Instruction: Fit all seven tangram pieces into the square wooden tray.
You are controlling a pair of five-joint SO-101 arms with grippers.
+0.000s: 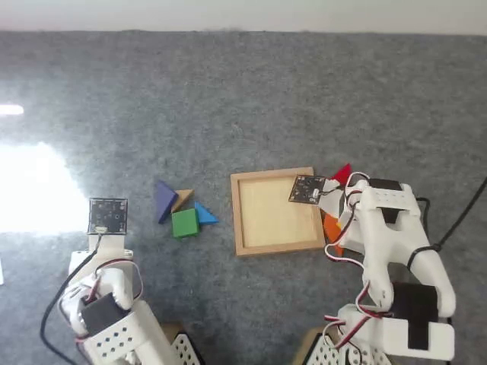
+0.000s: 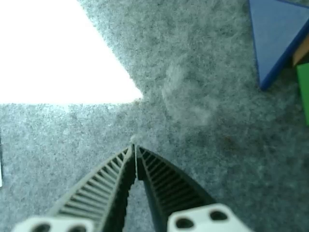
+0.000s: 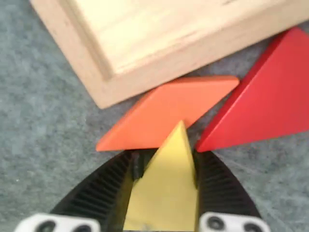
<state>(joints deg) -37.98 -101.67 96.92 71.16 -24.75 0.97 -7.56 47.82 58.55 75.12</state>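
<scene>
Table [image 1: 228, 91]: wide felt stretch beyond the tray [image 1: 237, 217], whose floor is bare. Red triangle [image 3: 260, 96] and orange parallelogram [image 3: 164, 113] sit just beside its right edge. Blue triangle [image 1: 163, 199] and green square [image 1: 184, 223] are clustered to its left. Right end effector [image 3: 166, 159] is closing around the yellow triangle [image 3: 166, 193]. Left end effector [image 2: 135, 150] is clenched on nothing.

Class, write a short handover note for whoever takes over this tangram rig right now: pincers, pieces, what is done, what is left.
Wooden tray: nothing in it yet.
Left pincer: shut, empty, over the bare grey mat.
Right pincer: closing around the yellow triangle, just off the tray's right side.
The orange parallelogram and red triangle lie on the mat along that same side.
Clustered left of the tray are the dark blue triangle, brown triangle, green square and light blue triangle.
Done: no piece placed.
Left: all seven.
</scene>
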